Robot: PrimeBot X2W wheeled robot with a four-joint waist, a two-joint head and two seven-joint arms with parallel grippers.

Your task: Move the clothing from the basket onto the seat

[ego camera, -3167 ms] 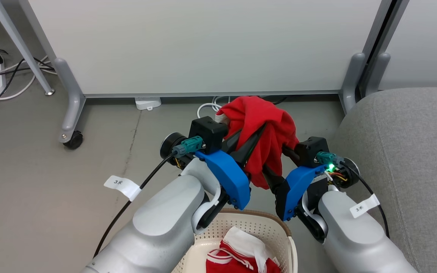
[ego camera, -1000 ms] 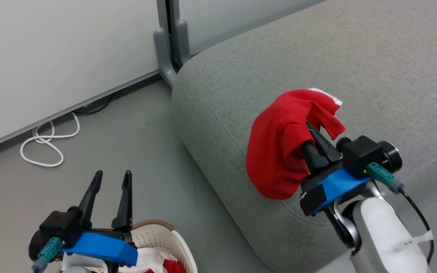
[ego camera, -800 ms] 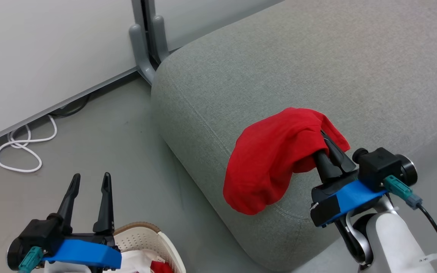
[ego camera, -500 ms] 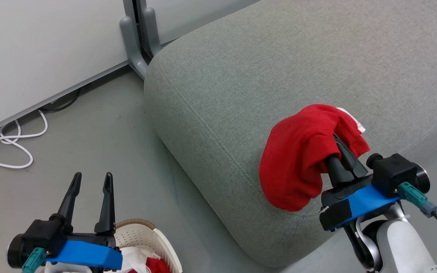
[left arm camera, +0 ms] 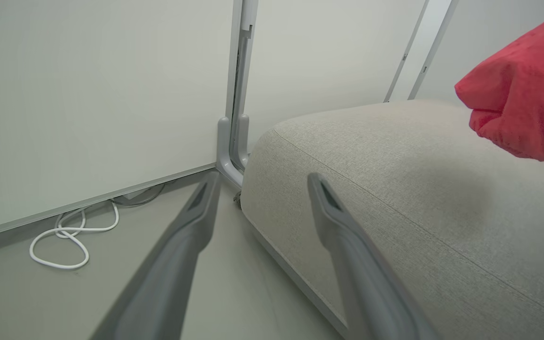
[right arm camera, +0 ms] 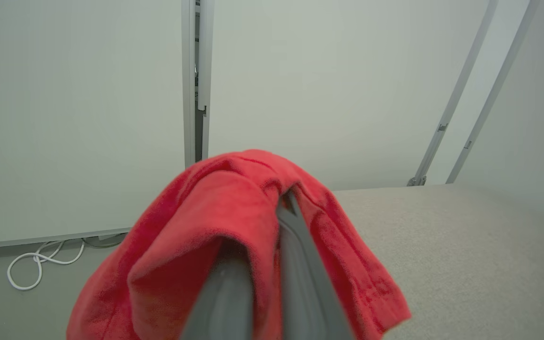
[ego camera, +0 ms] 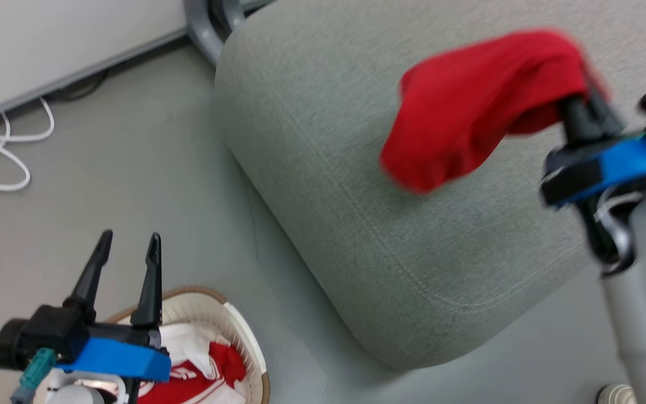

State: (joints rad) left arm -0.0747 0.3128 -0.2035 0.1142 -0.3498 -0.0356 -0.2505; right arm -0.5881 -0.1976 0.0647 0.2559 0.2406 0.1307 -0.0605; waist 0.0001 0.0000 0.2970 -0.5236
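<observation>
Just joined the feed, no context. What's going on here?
The robot is shifting laundry from a basket to a sofa seat. Its right end effector is shut on a plain red garment, held over the seat and not yet set down; the left wrist view shows it hanging clear of the cushion. The left end effector is open and empty, by the basket. A red-and-white garment lies in the basket, so one piece is in transit and one is left.

- A lab or office test space is suggested.
- White partitions (right arm camera: 78, 118) on grey metal posts (left arm camera: 241, 56) are seen.
- A bare grey floor (ego camera: 110, 168) with a loose cable (left arm camera: 85, 230) is shown.
- A seat (ego camera: 328, 140) is placed beside them.
</observation>
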